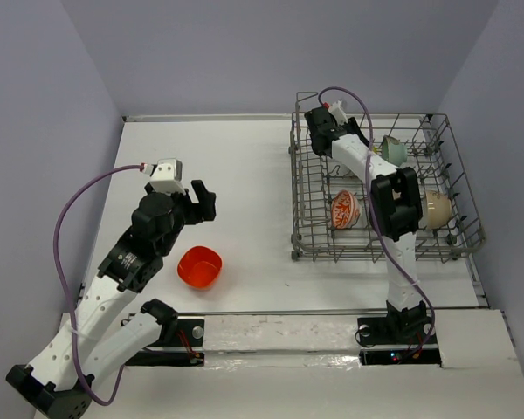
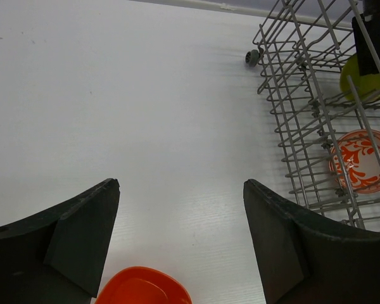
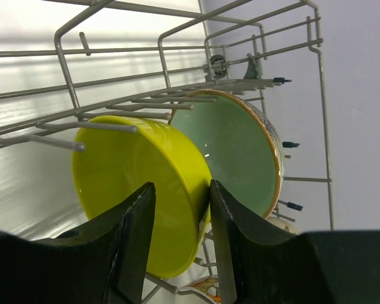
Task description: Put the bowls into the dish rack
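The grey wire dish rack (image 1: 454,240) stands at the right. It holds a pale teal bowl (image 1: 393,150), a cream bowl (image 1: 437,209) and a white bowl with red patterning (image 1: 345,210). My right gripper (image 3: 180,185) is inside the rack. Its jaws straddle the rim of a lime-yellow bowl (image 3: 123,164) that leans on the tines against the teal bowl (image 3: 237,149), with a gap inside the wall. An orange-red bowl (image 1: 199,266) sits on the table. My left gripper (image 1: 201,199) hangs open and empty just beyond it, and the bowl (image 2: 142,290) shows low between its fingers.
The rack's tall wire sides and upright tines (image 3: 107,126) crowd round my right gripper. The rack's near corner with a small wheel (image 2: 252,58) lies to the right of my left gripper. Purple cables loop off both arms. White table lies between the orange-red bowl and the rack.
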`<state>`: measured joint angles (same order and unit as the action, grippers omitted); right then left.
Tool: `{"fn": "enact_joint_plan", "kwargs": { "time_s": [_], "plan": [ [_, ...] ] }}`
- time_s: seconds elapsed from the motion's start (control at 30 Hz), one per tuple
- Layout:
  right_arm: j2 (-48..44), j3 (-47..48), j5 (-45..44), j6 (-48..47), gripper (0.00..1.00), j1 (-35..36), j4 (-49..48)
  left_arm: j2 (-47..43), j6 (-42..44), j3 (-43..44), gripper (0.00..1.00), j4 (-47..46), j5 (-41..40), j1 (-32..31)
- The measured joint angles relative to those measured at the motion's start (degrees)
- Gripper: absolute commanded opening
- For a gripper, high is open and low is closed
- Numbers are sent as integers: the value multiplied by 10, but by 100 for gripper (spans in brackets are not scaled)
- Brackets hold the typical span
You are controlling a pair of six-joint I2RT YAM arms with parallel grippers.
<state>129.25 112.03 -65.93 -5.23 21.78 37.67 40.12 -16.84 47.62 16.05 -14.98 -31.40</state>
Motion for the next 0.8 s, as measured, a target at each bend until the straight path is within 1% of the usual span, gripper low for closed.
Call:
{"fn": "enact_joint_plan", "kwargs": {
  "time_s": [0.17, 0.4, 0.53, 0.67, 0.8],
  "plan": [
    [-19, 8, 49, 38, 45, -1, 37, 9, 0, 0, 88, 0, -1, 0],
    [-74, 12, 126, 81, 50, 0, 76, 22, 1, 0, 88, 0, -7, 13],
    [-124, 16, 154, 99, 55, 0, 88, 36, 0, 0, 88, 0, -18, 23],
    [-187, 22, 195, 124, 56, 0, 108, 52, -1, 0, 88, 2, -31, 38],
    [-259, 35, 287, 161, 58, 5, 135, 61, -3, 0, 88, 8, -43, 61]
  ]
}}
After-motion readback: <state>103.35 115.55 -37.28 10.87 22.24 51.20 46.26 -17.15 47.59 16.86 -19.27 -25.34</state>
